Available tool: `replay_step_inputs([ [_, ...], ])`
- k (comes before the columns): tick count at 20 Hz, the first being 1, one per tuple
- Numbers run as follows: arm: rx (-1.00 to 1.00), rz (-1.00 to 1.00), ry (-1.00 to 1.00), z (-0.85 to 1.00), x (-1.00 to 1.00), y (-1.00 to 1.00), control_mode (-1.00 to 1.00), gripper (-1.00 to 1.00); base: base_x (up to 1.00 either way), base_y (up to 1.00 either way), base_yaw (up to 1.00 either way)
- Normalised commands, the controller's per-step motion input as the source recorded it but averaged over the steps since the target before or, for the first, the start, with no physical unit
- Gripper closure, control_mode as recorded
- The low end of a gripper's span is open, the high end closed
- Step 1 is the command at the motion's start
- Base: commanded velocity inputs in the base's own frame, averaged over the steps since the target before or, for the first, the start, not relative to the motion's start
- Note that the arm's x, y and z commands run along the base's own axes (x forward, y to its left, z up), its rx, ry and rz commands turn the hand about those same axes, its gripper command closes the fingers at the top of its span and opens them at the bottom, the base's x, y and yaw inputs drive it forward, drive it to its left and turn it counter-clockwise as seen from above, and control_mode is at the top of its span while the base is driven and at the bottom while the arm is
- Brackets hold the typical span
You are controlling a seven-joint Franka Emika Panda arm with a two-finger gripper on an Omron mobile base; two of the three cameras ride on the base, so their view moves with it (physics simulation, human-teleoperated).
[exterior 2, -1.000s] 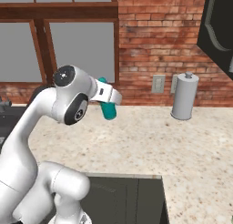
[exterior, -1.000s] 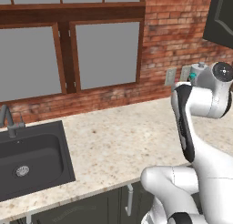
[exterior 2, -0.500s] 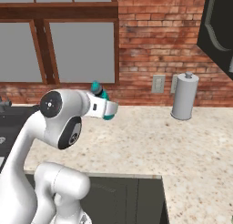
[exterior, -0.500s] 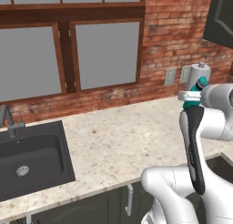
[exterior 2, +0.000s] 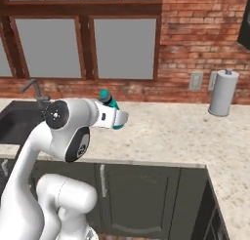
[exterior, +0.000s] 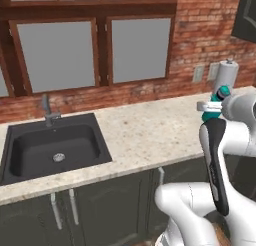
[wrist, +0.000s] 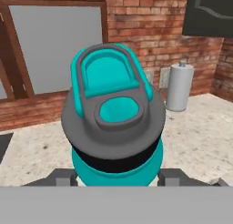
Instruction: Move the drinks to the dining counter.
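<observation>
A slim teal bottle point(wrist: 113, 114) with a dark grey cap, one of the drinks, is held clear above the stone counter. My gripper point(wrist: 116, 177) is shut on its body, with a dark fingertip point(wrist: 59, 177) on either side. In the right base view the bottle point(exterior 2: 110, 102) sticks up tilted out of the gripper point(exterior 2: 116, 118) at the end of the white arm. The left base view has the bottle point(exterior: 220, 96) and gripper point(exterior: 211, 108) at the right, over the counter. The dining counter is out of view.
A black sink point(exterior: 55, 145) with a faucet point(exterior: 47, 110) is set into the speckled counter point(exterior: 150, 130) at the left. A grey paper-towel roll point(exterior 2: 222, 92) stands at the brick wall on the right. Windows run along the back.
The whole scene has slid a little to the right in both base views, so the camera has moved. The arm has re-posed and the hand has turned, with the bottle still in the grip.
</observation>
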Motion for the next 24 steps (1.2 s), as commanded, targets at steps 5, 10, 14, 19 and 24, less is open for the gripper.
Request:
replay_step_inputs([
  [5,0.0,0.0,0.0,0.0,0.0,0.0,1.0,1.0,-0.34,0.98,0.61],
  [10,0.0,0.0,0.0,0.0,0.0,0.0,1.0,1.0,-0.29,0.72,0.83],
  [14,0.0,0.0,0.0,0.0,0.0,0.0,1.0,1.0,-0.21,0.43,0.91],
  [19,0.0,0.0,0.0,0.0,0.0,0.0,1.0,1.0,-0.19,0.39,0.92],
  [24,0.0,0.0,0.0,0.0,0.0,0.0,1.0,1.0,-0.19,0.38,0.91],
])
